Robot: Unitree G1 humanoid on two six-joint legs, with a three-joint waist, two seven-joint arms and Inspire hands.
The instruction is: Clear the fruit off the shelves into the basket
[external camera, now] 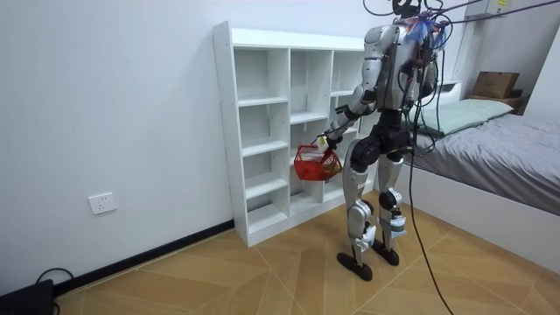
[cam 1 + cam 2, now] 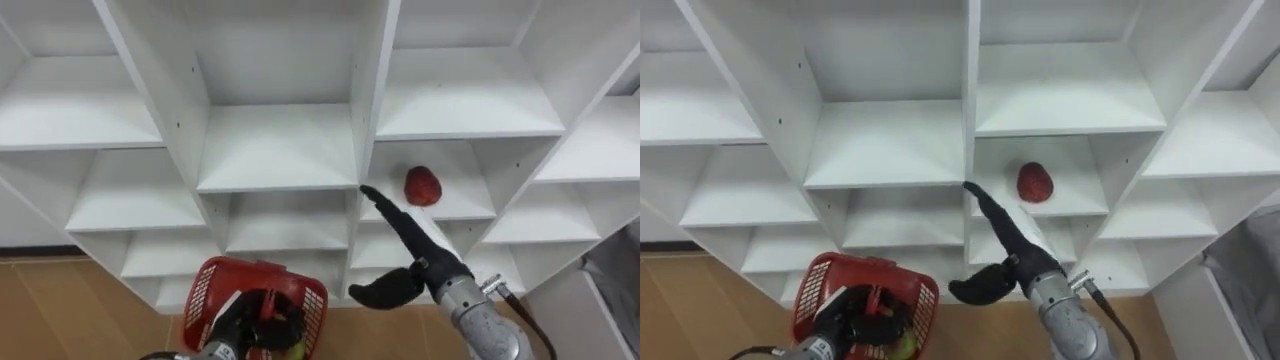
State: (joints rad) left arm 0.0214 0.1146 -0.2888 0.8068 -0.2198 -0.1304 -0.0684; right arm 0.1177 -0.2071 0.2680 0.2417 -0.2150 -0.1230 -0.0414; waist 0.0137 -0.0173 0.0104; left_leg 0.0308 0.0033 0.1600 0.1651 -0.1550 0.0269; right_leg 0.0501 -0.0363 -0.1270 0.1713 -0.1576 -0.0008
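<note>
So the robot's standing right up against the front of the closet (image 2: 275,150), facing it. The red fruit (image 2: 422,186) is sitting on a closet shelf, toward the front of its cubby, just right of one of the closet's upright dividers. Nothing is touching it.

The right hand (image 2: 422,256) is up at the front of that same cubby, fingers (image 2: 385,208) stretched out straight and pointing in, thumb splayed off to the side. Wide open and holding nothing. The fingertips sit at about the front edge of the closet's divider, near the fruit but with a clear gap between them.

The left hand (image 2: 235,322) is lower down, in front of the closet's bottom shelves, with its fingers wrapped round the handle of the red basket (image 2: 208,290). There's a yellow-green piece (image 2: 904,346) inside the basket, though I can't really tell what it is.

In the room view the basket hangs level with the closet's middle shelves, just off its front. A bed (image 1: 490,131) is on the far side of the robot from the closet, and there's a wall socket (image 1: 102,203) on the wall to the room view's left of the closet.
</note>
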